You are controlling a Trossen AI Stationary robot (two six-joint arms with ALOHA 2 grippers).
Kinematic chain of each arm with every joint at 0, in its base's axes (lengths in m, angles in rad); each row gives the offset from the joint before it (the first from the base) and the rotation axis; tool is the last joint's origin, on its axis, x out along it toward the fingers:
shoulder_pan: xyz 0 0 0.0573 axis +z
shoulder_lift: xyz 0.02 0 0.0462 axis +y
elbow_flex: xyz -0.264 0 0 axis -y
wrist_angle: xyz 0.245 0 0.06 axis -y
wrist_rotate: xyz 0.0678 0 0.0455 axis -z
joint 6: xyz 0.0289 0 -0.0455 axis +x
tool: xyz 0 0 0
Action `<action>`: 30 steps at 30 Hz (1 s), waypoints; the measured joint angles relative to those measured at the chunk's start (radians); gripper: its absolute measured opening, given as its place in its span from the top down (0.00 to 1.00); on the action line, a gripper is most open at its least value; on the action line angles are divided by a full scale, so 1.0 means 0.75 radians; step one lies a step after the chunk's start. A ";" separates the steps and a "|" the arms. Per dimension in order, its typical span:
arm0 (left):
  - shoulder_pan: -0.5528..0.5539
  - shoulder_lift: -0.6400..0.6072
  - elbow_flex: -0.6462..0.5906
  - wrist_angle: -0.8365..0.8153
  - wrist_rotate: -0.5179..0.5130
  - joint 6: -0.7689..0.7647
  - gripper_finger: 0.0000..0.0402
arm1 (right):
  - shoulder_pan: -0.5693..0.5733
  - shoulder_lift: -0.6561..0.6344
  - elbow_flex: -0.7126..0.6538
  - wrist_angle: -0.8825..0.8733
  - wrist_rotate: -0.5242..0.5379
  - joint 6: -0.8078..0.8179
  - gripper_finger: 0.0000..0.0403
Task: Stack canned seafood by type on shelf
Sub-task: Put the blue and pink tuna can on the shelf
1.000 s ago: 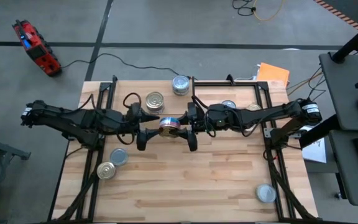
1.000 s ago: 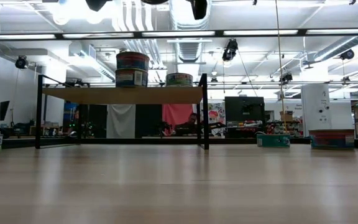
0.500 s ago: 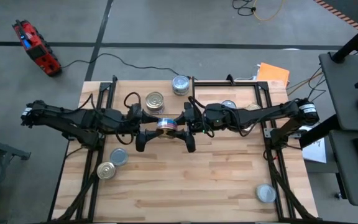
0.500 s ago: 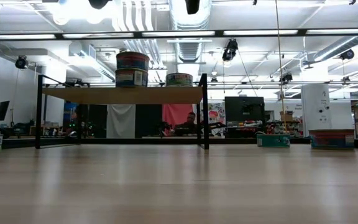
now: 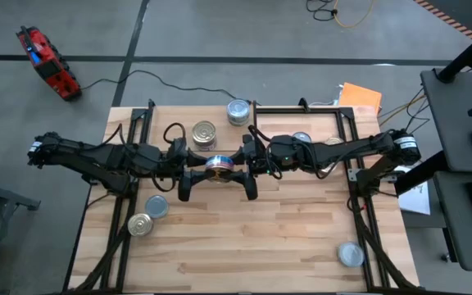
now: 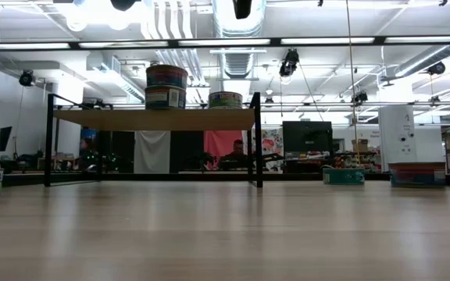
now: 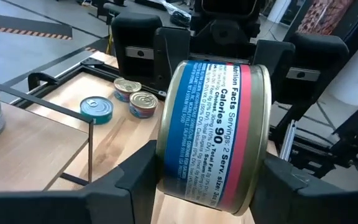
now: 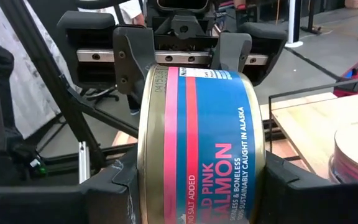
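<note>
A salmon tin [image 5: 218, 166] with a blue and pink label and golden rims hangs in mid-air over the table's middle, lying on its side. My left gripper [image 7: 211, 186] comes from the left and my right gripper [image 8: 197, 186] from the right; both are shut on it. The shelf [image 6: 155, 119] stands at the far side, its board [image 5: 179, 123] carrying a golden-lidded tin [image 5: 205, 133] and a silver-lidded tin [image 5: 238, 111]. In the low view the shelf holds a stack of two tins [image 6: 166, 86] and a single tin [image 6: 225, 99]. My left gripper pinches the tin across its two flat ends, one finger [image 7: 135, 180] on each, coming level from the table's left. The label side [image 7: 210, 124] faces the wrist. The tin is lifted clear of the table. My right gripper pinches the same tin across its flat ends, one finger [image 8: 114, 186] on each, level from the table's right. The label side [image 8: 210, 143] faces the wrist, and the tin lies on its side in the air.
Loose tins stand on the tabletop: a bluish one [image 5: 156, 206] and a golden one [image 5: 140, 224] near left, a silver one [image 5: 351, 254] near right, and others [image 5: 301, 139] beside the right arm. Bare wood [image 5: 252, 238] spreads across the near middle.
My right gripper has carried the tin a little toward the table's left, bringing it between my left gripper's fingers. My left arm has barely moved.
</note>
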 joint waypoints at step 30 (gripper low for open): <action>0.040 -0.411 -0.025 -1.180 -0.730 -1.566 0.57 | -0.114 -0.073 0.000 -0.238 0.005 0.202 0.12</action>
